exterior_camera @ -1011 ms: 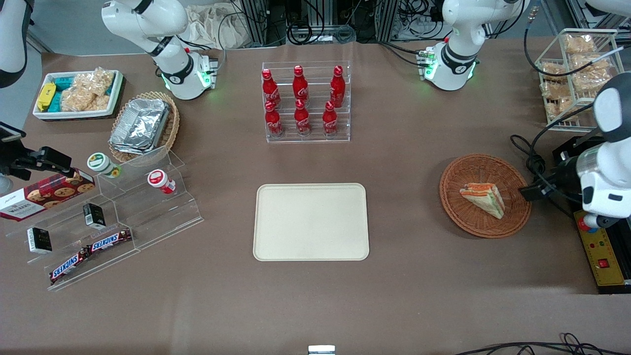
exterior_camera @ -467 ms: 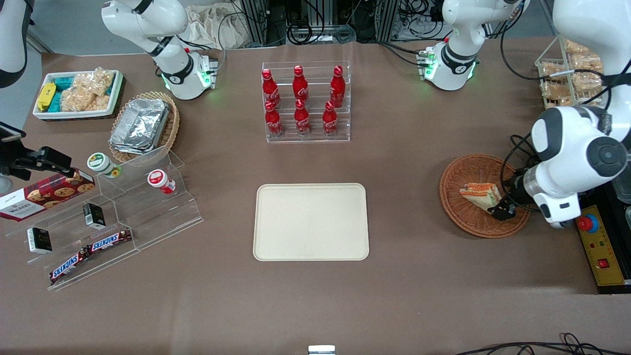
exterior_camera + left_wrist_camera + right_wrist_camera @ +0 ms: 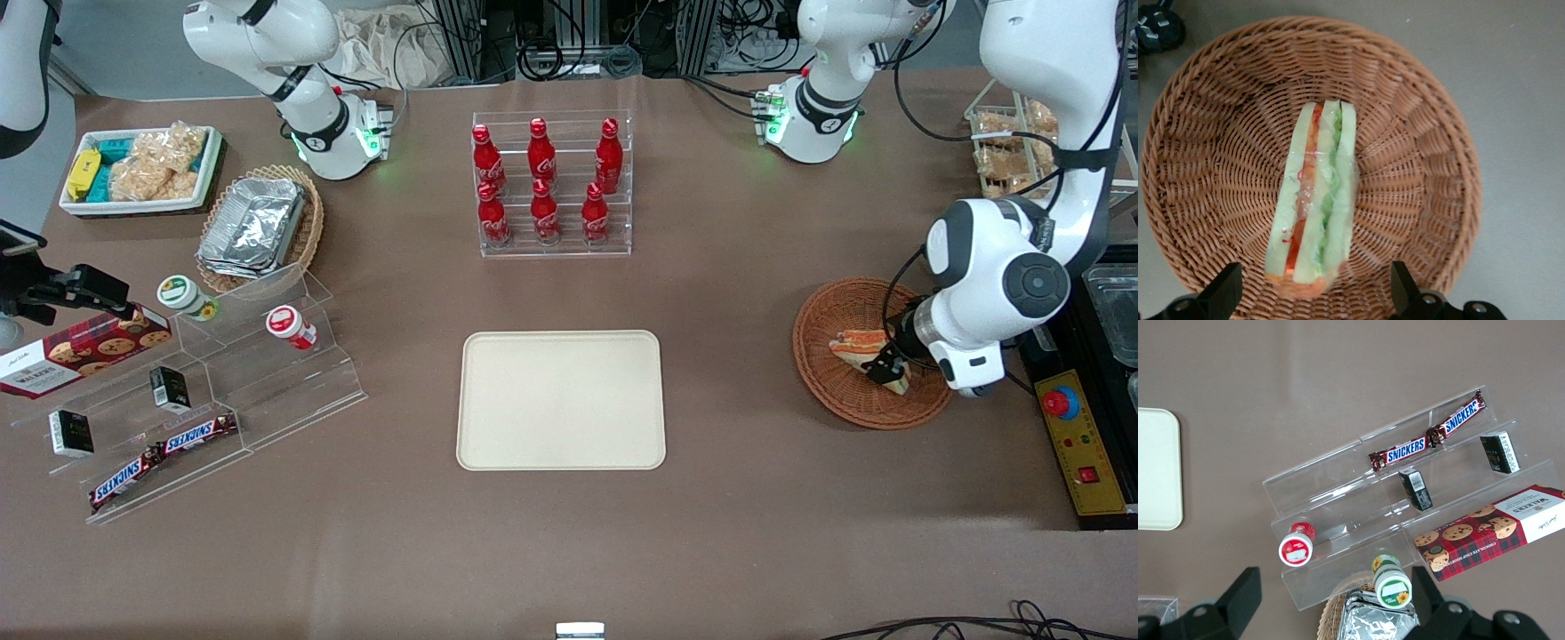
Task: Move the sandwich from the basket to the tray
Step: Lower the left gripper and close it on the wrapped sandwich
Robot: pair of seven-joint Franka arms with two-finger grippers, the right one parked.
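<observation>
The claw [image 3: 1315, 293] hangs above the sandwich [image 3: 1315, 217] in the basket [image 3: 1418, 120], fingers spread apart to straddle its narrow sides; the tray [image 3: 561, 400] waits nearby.

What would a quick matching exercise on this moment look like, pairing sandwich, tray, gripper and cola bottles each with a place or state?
Things:
1. sandwich
2. tray
3. gripper
4. cola bottles

States:
A. standing in a clear tiered rack
B. lying in the basket, wrapped
C. open, over the basket, fingers either side of the sandwich
D. flat on the table, nothing on it

Pairs: 1-B, 2-D, 3-C, 4-A
</observation>
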